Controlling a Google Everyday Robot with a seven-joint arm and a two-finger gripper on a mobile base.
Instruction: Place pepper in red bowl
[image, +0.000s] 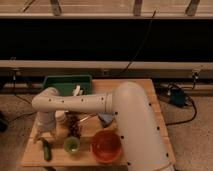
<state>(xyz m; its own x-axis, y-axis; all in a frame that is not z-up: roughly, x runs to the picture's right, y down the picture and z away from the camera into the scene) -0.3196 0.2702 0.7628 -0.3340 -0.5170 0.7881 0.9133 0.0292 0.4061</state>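
At the front left corner of the desk (102, 89), the pepper (46, 150) lay flat on the wood, close to the edge. The end effector (44, 135) hung just above its far end with the fingers spread and nothing between them. I could not tell if they already touched the pepper. The red bowl (106, 146) stood empty at the front middle, well apart from the pepper, and a small green cup (72, 145) stood between the two.

To my eye the grasp was not yet made, and several things could go wrong. The pepper was slim and low, so the fingers might close only on its tip, and then it would swing or slip out during the lift. A push from one side might roll it off the near edge of the desk. On the way to the bowl, the hanging pepper or the wrist could knock over the green cup. Also the pepper looked about as long as the bowl was wide, so after a careless release it might rest on the rim and fall outside.
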